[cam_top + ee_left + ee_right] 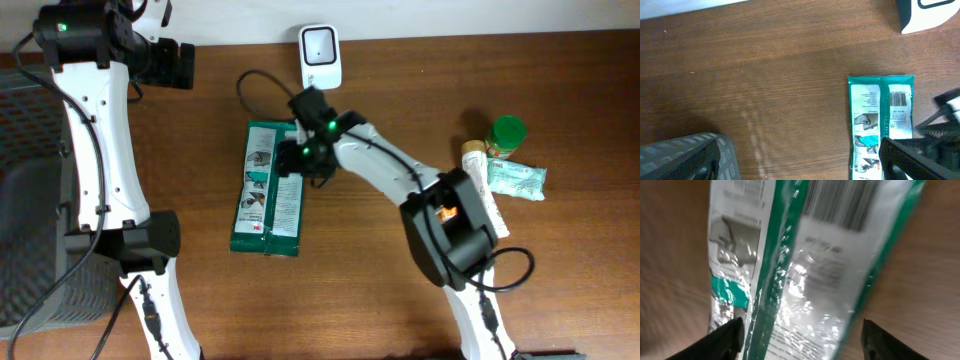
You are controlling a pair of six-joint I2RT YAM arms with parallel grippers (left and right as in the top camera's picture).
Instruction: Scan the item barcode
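Note:
The item is a flat green-and-white packet (265,190) lying on the wooden table, with its barcode (898,97) facing up at the far end. My right gripper (305,155) is down over the packet's upper right part. In the right wrist view the packet (810,280) fills the frame, and the right gripper (802,340) stands open with its dark fingers (725,337) on either side of the packet's barcode half. The white scanner (320,55) stands at the table's back edge. My left gripper (800,165) hangs open and empty at the far left (175,65).
A green-capped bottle (505,135), a tube (475,155) and a pale wipes pack (515,180) lie at the right. A grey basket (30,200) sits off the left edge. A black cable (255,85) loops beside the scanner.

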